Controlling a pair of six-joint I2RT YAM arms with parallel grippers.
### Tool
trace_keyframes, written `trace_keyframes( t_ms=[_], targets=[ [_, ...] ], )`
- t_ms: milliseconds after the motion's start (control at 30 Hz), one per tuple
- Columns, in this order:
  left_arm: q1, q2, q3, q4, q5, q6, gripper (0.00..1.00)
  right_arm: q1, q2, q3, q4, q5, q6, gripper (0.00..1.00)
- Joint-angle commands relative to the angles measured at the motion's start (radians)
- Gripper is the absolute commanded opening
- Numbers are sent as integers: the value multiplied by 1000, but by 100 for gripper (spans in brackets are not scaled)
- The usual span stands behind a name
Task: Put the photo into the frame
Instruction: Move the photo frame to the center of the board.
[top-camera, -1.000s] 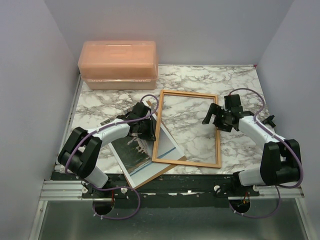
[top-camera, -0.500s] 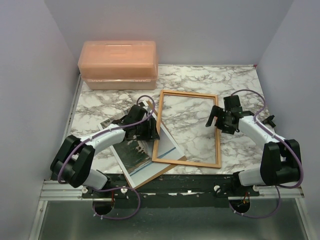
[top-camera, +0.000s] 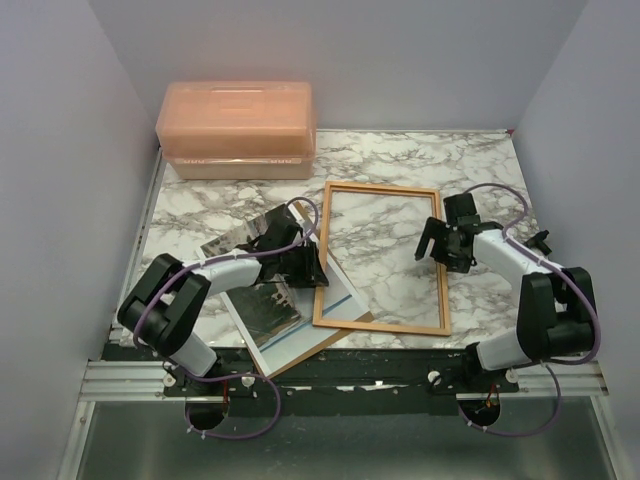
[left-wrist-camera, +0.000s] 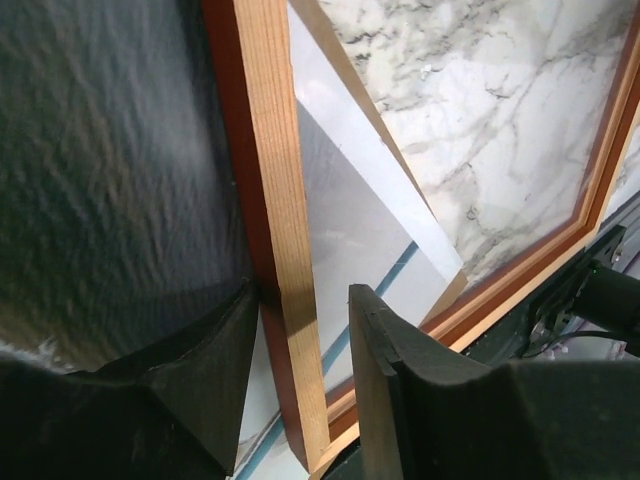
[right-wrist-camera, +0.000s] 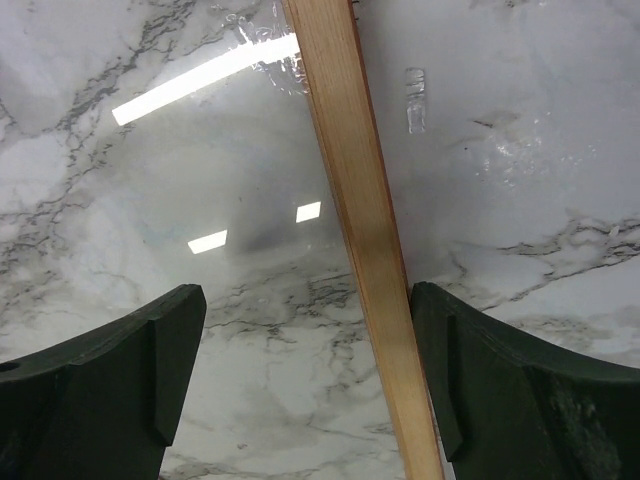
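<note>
Top view: your left pincer and right pincer stand open around the thin red-orange wooden frame, whose corner covers the grey streaky photo; dragging could shove it away.

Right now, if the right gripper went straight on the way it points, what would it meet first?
Probably the right rail of the frame, which runs between the open fingers of the right gripper; the marble table lies just beneath. Depth is hard to judge here.
</note>
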Motion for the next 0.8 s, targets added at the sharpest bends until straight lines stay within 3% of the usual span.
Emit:
trace_keyframes(
  t_ms=[0,400,767],
  targets=[
    [-49,43,34,53,52,-36,42,-2,34,17,27,-30,9,92],
    [-158,147,235,22,69,-64,40,-52,55,97,-11,-20,-16,100],
    [-204,284,459,-66,62,-67,40,-82,134,172,-35,25,-28,100]
  ],
)
